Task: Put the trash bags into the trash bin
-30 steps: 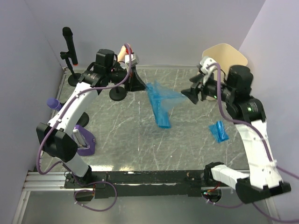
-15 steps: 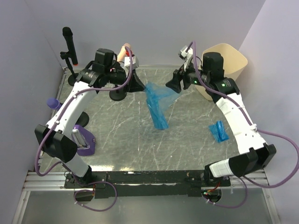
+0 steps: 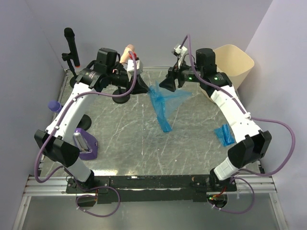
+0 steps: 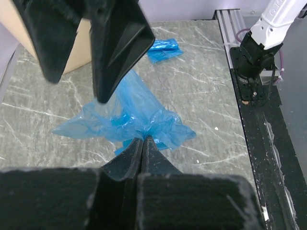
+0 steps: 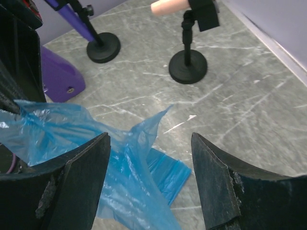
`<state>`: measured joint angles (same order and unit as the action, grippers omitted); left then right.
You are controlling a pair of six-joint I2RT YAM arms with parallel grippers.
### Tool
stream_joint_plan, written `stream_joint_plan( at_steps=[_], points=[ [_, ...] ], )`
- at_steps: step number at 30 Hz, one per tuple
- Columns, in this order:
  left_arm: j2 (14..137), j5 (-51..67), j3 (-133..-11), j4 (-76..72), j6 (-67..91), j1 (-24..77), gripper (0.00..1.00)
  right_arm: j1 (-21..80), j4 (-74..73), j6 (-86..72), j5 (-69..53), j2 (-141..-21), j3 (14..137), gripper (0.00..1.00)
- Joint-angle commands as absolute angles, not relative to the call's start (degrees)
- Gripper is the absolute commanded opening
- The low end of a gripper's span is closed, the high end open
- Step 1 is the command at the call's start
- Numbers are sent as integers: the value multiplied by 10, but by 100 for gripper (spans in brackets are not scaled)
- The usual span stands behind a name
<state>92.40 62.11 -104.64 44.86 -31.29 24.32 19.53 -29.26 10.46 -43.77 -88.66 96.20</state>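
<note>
Our left end effector (image 3: pixel 144 87) is clamped shut on the blue trash bag (image 3: pixel 164 103), which hangs toward the tabletop (image 3: pixel 192 139); its arm reaches far forward, wrist turned inward. Our right end effector (image 3: pixel 168 85) faces it, jaws wide apart and gripping nothing, with its arm arched forward and bent left. The trash bin (image 3: pixel 237 60) stands at the far right corner, and a folded bag (image 3: pixel 224 135) lies apart.
</note>
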Motion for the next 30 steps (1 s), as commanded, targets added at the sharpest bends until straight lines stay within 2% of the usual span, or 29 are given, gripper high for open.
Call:
stream_joint_plan(
  at_steps=[1,14,19,21,27,30],
  points=[
    [919,629,-1071,460,-350,248,1,203,-274,94,-491,-913,1004,75],
    [907,607,-1072,468,-383,251,1,208,-254,75,-548,-941,959,71],
    [895,584,-1069,471,-408,253,1,205,-238,48,-613,-967,947,60],
    [884,568,-1060,464,-411,252,1,199,-229,33,-637,-969,931,51],
    [846,522,-1016,410,-395,250,1,180,-263,74,-608,-928,878,33],
    [831,516,-988,393,-382,250,0,168,-270,88,-541,-897,849,22]
  ],
)
